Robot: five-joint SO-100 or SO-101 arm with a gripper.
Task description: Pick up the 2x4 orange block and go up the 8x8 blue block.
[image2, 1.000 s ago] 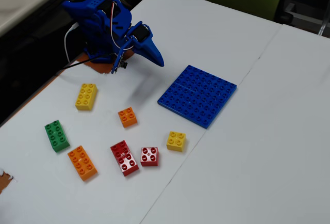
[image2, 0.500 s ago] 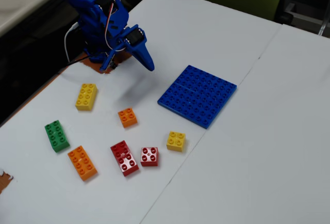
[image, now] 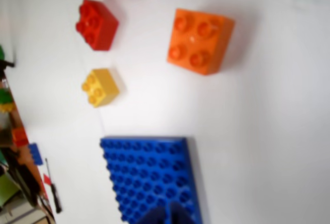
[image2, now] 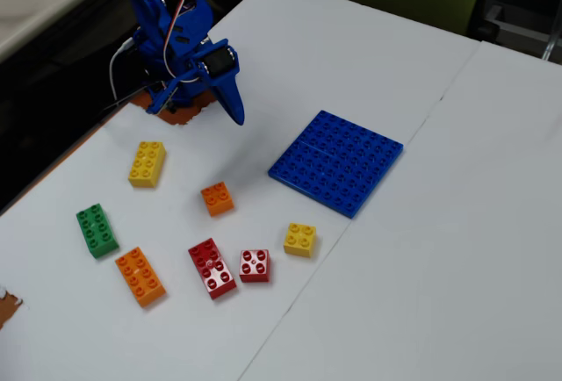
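The 2x4 orange block [image2: 140, 276] lies flat at the lower left of the table in the fixed view, and the wrist view does not show it. The 8x8 blue block [image2: 336, 161] lies flat right of centre; its studded surface [image: 149, 177] fills the bottom of the wrist view. My blue gripper [image2: 238, 118] hangs in the air near the arm's base, far above and behind the orange block and left of the blue plate. Its jaws are shut with nothing between them. Only the dark tips of the gripper [image: 166, 216] show at the wrist view's bottom edge.
A small square orange brick [image2: 217, 198] [image: 200, 41] lies below the gripper. Around it are a yellow 2x4 [image2: 147, 164], a green 2x4 [image2: 97, 230], a red 2x4 [image2: 212, 269], a red 2x2 [image2: 255, 266] [image: 96, 24] and a yellow 2x2 [image2: 300, 240] [image: 100, 86]. The table's edge runs along the left.
The arm has straightened upward and the gripper tip has swung left, back toward the base. The jaws stayed shut and no brick moved.
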